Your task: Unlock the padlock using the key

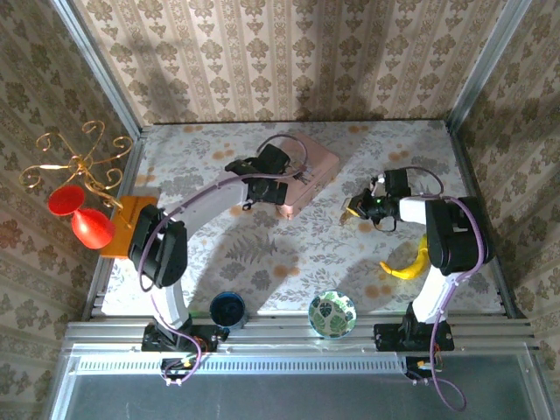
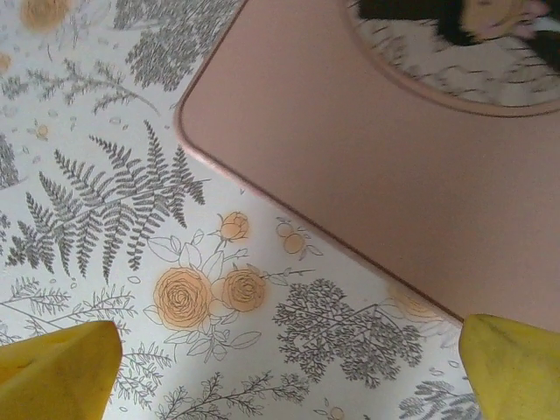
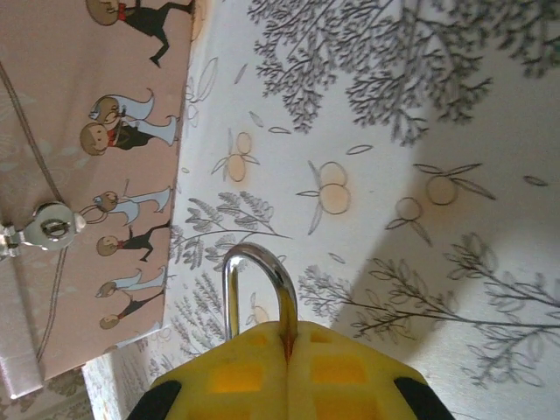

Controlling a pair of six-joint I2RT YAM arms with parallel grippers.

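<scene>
The padlock (image 3: 258, 284) is caught in the right gripper (image 3: 287, 346), low in the middle of the right wrist view. Only its silver shackle is seen, arching up out of the seam where the yellow pads are pressed together. The body is hidden behind those pads, so the keyhole cannot be seen, and whether a key is already seated cannot be told. It is held clear of the floral tablecloth (image 3: 420, 175), just beside the pink box (image 3: 87, 175), whose own round clasp (image 3: 48, 226) is seen at the left edge and is not the lock in question. The grip is about to open and leave the lock on the table. In the top view the right gripper (image 1: 357, 208) is found right of centre, too small for detail. The left gripper (image 2: 289, 367) is spread wide, with nothing seen between its fingertips (image 2: 61, 367), which are cut off at the bottom corners. It is hung over the pink box's rounded corner (image 2: 394, 192).
</scene>
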